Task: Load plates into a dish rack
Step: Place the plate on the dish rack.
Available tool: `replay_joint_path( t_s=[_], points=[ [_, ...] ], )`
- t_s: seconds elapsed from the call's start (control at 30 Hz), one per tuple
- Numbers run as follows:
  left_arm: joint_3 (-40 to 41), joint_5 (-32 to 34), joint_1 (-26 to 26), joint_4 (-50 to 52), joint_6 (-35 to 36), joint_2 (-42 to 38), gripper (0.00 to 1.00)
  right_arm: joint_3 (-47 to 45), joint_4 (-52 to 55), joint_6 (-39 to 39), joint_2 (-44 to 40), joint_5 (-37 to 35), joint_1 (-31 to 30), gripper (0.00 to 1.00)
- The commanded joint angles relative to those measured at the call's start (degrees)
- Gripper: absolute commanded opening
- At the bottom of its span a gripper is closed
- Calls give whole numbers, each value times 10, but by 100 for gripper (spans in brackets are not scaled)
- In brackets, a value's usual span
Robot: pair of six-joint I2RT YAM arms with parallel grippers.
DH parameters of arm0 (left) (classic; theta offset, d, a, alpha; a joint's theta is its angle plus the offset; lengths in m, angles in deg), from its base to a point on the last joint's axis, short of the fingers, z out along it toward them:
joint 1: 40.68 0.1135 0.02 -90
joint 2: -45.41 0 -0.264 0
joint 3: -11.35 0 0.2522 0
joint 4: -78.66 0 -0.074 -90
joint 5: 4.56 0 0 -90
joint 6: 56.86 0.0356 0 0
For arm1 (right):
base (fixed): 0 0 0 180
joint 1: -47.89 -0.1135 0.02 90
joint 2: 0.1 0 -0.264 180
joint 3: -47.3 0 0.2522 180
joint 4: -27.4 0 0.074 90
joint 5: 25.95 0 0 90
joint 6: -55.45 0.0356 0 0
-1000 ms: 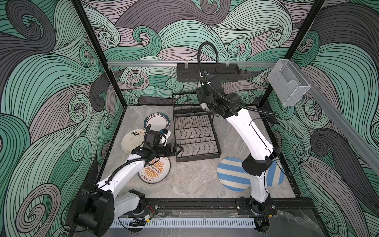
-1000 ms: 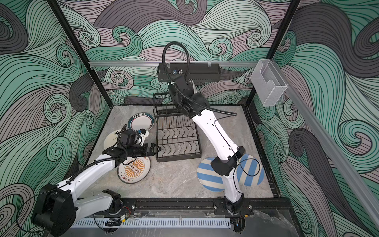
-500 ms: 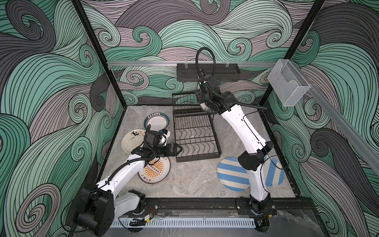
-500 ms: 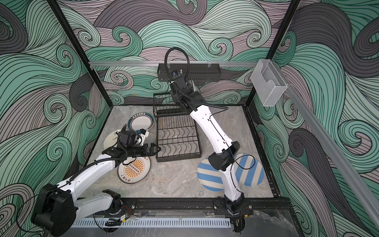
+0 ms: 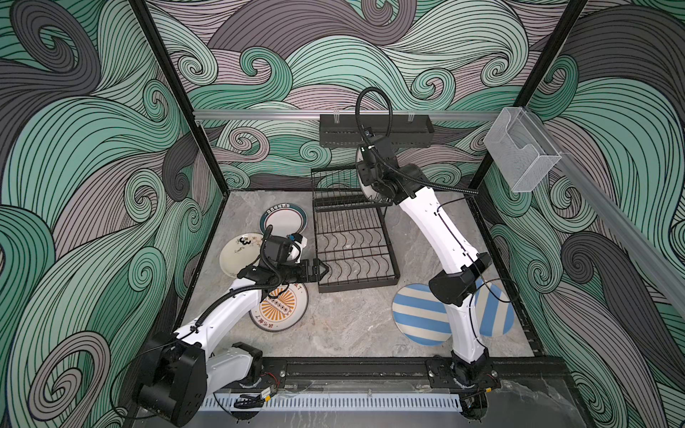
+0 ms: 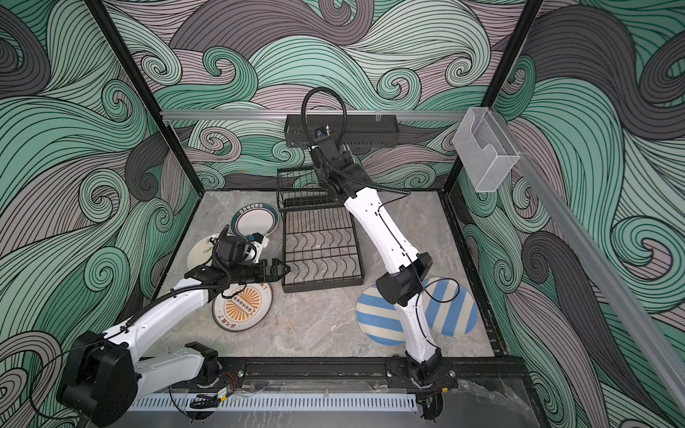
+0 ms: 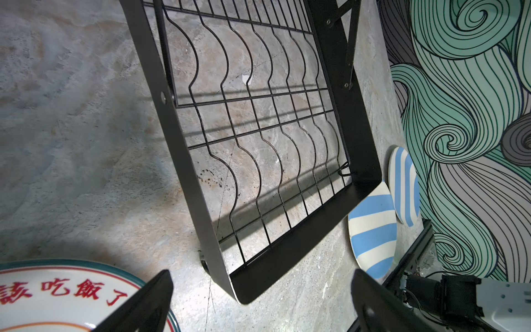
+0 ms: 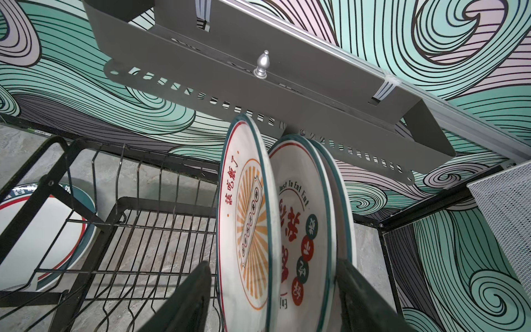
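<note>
A grey marble table (image 5: 344,333) carried a black wire dish rack (image 5: 357,283) toward the back. Two blue-striped plates (image 5: 419,315) lay flat beside the right arm's base. Left of the rack lay a flat sunburst plate (image 5: 281,309), a whitish plate (image 5: 237,254) and a teal-rimmed plate (image 5: 285,222).

Three plates stood on edge in the rack's raised tier: an upright sunburst plate (image 8: 250,230), a red-lettered plate (image 8: 298,230) and a third plate (image 8: 342,201) behind.

The right gripper (image 8: 273,263) straddled them, fingers apart, with a sliver of gap beside the sunburst one. The left gripper (image 5: 322,270) hovered at the rack's near left corner, fingers wide and empty.
</note>
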State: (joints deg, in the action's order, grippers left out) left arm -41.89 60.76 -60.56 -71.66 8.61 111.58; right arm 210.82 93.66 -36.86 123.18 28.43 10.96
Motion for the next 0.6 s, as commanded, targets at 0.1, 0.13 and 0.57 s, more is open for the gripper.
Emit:
replay_joint_path(
  t_s=[0.1, 0.13, 0.57],
  points=[
    [-12, 5, 4, 10, 7, 3, 99, -2, -9, 17, 8, 45, 9, 57],
    [-13, 4, 4, 11, 7, 3, 99, -3, -9, 18, 9, 47, 9, 55],
    [-16, 3, 4, 13, 9, 2, 99, 0, 1, -1, 3, 11, -1, 64]
  ],
)
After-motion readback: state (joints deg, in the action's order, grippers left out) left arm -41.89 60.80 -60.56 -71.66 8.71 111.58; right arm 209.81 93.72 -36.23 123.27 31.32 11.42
